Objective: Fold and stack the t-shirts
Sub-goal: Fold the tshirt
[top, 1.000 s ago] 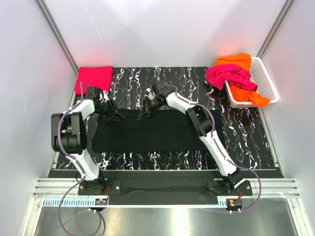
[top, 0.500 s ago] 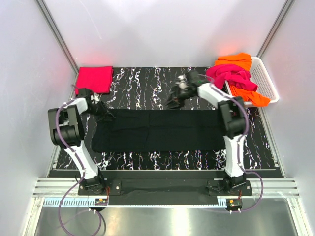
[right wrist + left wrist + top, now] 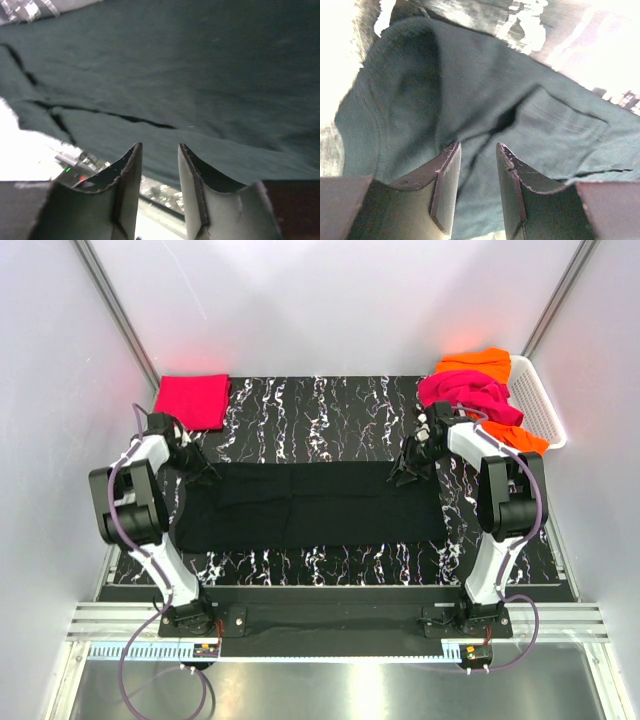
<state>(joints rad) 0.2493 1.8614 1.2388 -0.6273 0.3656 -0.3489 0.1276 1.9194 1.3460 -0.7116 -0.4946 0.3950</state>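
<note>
The large black t-shirt point(image 3: 310, 505) lies flat as a long folded strip across the middle of the table. My left gripper point(image 3: 207, 474) sits low at its far left corner. In the left wrist view the jaws point(image 3: 477, 145) stand a little apart, with only the cloth point(image 3: 520, 75) beyond them. My right gripper point(image 3: 404, 476) sits at the far right corner. In the right wrist view its jaws point(image 3: 160, 146) are also slightly apart, over the shirt's edge point(image 3: 175, 60), and hold nothing. A folded red-pink shirt point(image 3: 190, 400) lies at the far left. Magenta point(image 3: 465, 392) and orange point(image 3: 478, 362) shirts hang from the basket.
The white lattice basket point(image 3: 545, 405) stands at the far right corner of the black marbled table point(image 3: 330, 415). White walls close in both sides and the back. The arm bases are bolted to the rail at the near edge.
Both grippers slid outward along the shirt's far edge: the left a little to the left, the right from the middle to the right corner. The shirt now lies slightly farther left.
</note>
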